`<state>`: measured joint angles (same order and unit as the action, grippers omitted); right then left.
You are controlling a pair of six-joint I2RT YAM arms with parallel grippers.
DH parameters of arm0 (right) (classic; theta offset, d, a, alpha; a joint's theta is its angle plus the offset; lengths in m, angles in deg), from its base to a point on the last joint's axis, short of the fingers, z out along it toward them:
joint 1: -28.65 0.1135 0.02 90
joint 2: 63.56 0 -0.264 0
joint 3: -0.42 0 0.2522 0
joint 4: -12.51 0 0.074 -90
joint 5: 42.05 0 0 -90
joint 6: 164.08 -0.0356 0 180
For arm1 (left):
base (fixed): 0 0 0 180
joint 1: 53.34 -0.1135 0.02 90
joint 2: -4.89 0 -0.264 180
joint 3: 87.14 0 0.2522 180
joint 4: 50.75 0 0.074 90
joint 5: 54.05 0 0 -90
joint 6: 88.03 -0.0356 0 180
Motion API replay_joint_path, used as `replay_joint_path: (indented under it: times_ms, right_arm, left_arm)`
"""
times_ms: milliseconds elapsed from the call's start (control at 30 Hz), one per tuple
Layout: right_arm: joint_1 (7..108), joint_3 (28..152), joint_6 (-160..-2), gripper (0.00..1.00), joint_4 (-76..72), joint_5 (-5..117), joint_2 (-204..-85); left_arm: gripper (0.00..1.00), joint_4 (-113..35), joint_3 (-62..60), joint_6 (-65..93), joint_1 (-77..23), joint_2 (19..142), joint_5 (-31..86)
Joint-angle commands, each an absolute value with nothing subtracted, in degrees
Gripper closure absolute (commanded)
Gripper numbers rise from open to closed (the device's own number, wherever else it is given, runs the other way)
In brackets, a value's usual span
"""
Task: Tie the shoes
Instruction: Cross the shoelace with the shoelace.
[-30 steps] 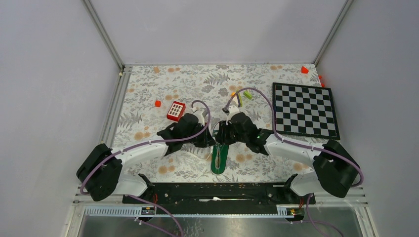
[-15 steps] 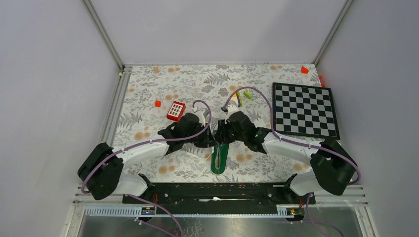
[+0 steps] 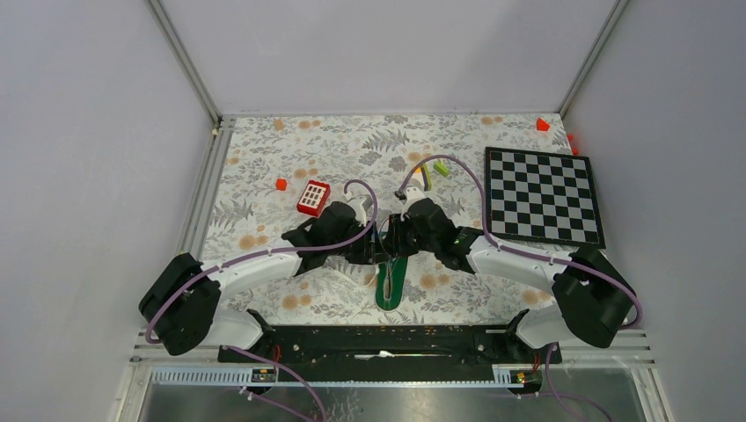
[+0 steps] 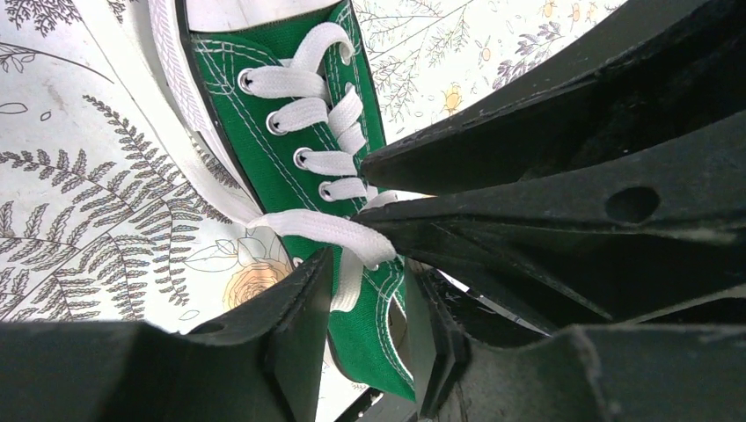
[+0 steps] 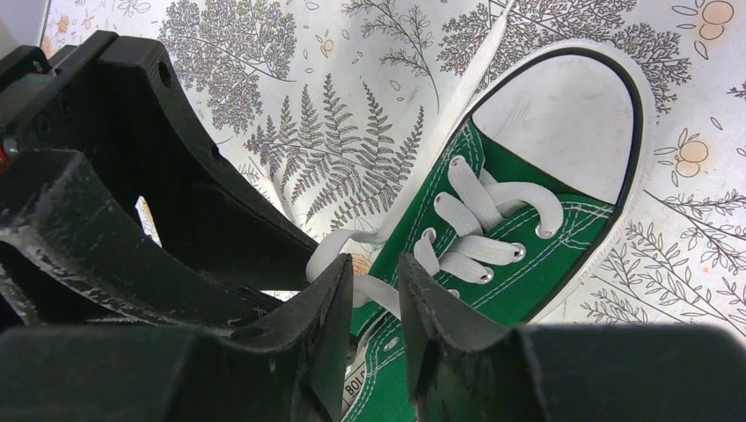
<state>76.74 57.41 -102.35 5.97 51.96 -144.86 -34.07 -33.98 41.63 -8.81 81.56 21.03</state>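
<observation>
The shoe (image 3: 390, 283) is one small green sneaker with white laces, its heel toward the arm bases. Both grippers hover close together over its lacing. In the left wrist view the green upper (image 4: 290, 167) fills the centre and a loose lace (image 4: 325, 227) runs across it to the right arm's black fingers (image 4: 563, 202). My left gripper (image 4: 369, 268) is open; a lace end hangs beside its left finger, unpinched. My right gripper (image 5: 376, 264) stands partly open over the shoe (image 5: 528, 255); a lace strand (image 5: 383, 294) crosses the gap between its fingers and is not clamped.
A red-and-white keypad block (image 3: 313, 197) lies just behind the left gripper. A chessboard (image 3: 544, 195) covers the right side of the floral mat. A small red cube (image 3: 281, 184), yellow and green pieces (image 3: 437, 167) and a red piece (image 3: 543, 124) lie farther back.
My left gripper's jaws have come apart from shut to open. Both arms stay almost in place over the shoe.
</observation>
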Motion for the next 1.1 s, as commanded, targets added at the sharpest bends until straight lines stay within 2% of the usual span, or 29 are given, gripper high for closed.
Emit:
replay_joint_path:
  times_ms: [0, 100, 233, 433, 767, 1067]
  right_arm:
    - [77.25, 59.50, -103.12, 0.68, 5.96, 52.50, -144.13]
    - [77.25, 59.60, -103.27, 0.67, 5.74, 52.85, -143.92]
    - [77.25, 59.71, -103.18, 0.68, 4.73, 52.72, -143.19]
    - [77.25, 59.50, -102.81, 0.67, 3.33, 52.13, -141.63]
    - [77.25, 58.90, -103.03, 0.67, 2.61, 52.02, -140.16]
    - [77.25, 59.61, -103.21, 0.67, 2.57, 53.03, -140.71]
  left_arm:
    - [0.61, -38.56, -31.64, 41.69, -8.87, 81.62, 20.72]
    - [0.64, -39.23, -31.63, 42.10, -8.90, 81.87, 21.23]
    - [0.72, -40.77, -31.65, 43.34, -8.87, 82.21, 21.62]
    - [0.75, -41.48, -30.40, 44.37, -8.92, 84.10, 21.87]
    - [0.65, -41.22, -30.37, 44.11, -8.88, 83.91, 23.66]
    - [0.64, -39.27, -28.26, 41.22, -8.87, 83.18, 24.28]
